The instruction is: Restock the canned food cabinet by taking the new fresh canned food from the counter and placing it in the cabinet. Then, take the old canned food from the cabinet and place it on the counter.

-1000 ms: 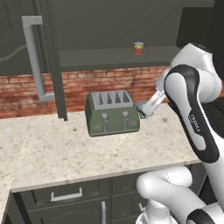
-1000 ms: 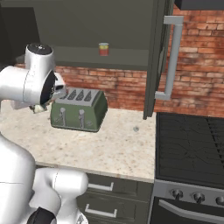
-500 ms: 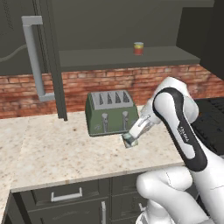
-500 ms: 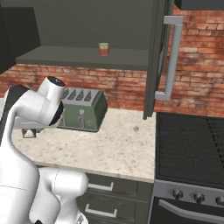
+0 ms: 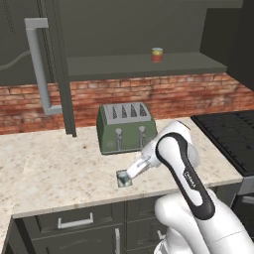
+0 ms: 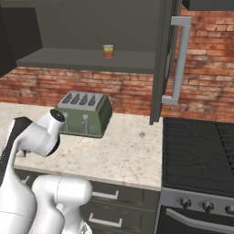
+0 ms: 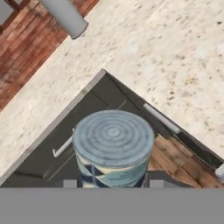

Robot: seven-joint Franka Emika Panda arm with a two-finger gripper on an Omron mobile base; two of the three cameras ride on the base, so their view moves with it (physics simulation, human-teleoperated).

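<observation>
Holding tight with the gripper, fingers shut on both sides of the old can. Carrying the blue-grey can with the pale label, grey lid facing up toward the hand.

Coming down a long way in just one second. Starting up high beside the toaster, then swinging lower and forward, and now hanging in the air just in front of the counter. Leaving the toaster just behind the hand. Reaching close to the front edge of the counter, with the dark drawers showing below the hand in the hand view.

Not letting go yet. Staying well clear of the stone, with the bottom of the can not touching it.

Meaning good news for the job. Sitting far above the hand and further back, on the shelf of the cabinet, the red can with the yellow band, so probably finishing the first half already. Bringing the old can forward and down, so probably getting close to the end of the second half too.

Still needing a gentle set-down on the stone and then an opening of the fingers. Staying a bit careful about that front edge, with the can so close to it.
</observation>
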